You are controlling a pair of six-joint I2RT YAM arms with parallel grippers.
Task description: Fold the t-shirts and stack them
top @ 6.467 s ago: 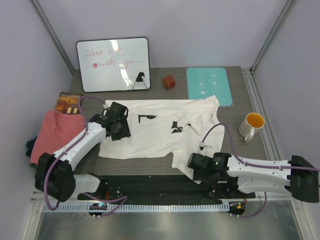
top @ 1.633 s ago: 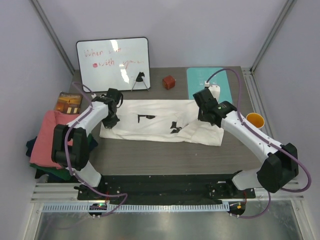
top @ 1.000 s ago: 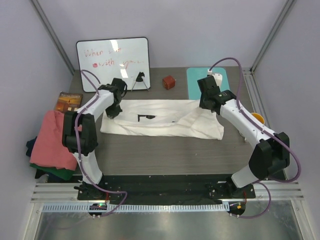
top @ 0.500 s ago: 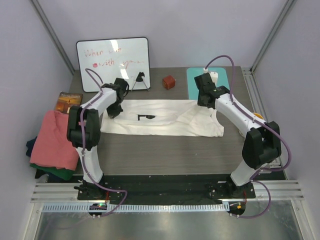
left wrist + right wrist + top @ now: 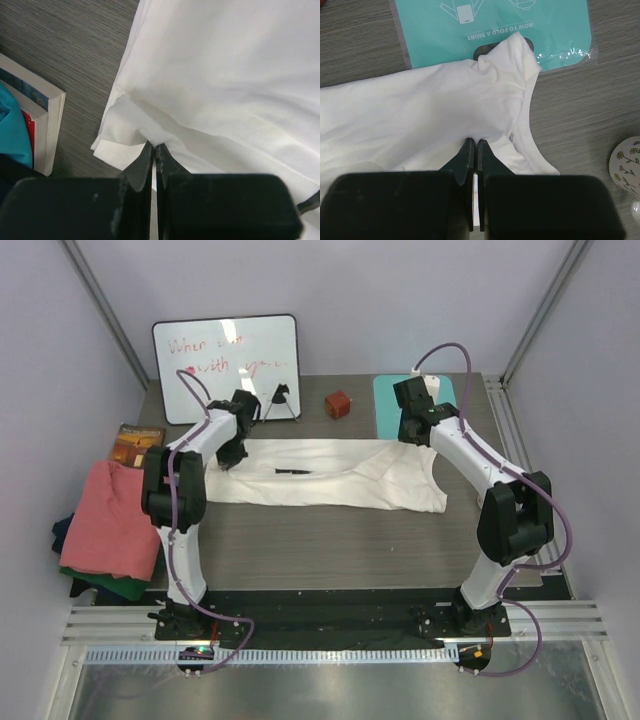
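The left gripper (image 5: pixel 154 148) is clenched on the far-left edge of the one white t-shirt (image 5: pixel 330 480). The right gripper (image 5: pixel 475 143) pinches its far-right edge near the collar. The shirt lies as a long band across the worktop (image 5: pixel 330 550), one corner overlapping the teal mat (image 5: pixel 445 35). Bare worktop runs along its near edge. Two stacked books sit just left. Three shirts are piled at the left rim: a salmon-pink t-shirt (image 5: pixel 105 515), a dark green t-shirt (image 5: pixel 115 587) and a navy t-shirt (image 5: pixel 62 533).

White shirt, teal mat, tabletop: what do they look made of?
White t-shirt: soft matte cloth, likely cotton knit; it creases and drapes. Teal mat: glossy printed sheet, probably laminated; clear sealed rim. Tabletop: dark grey wood-grain, likely laminate; fine streaks, matte.
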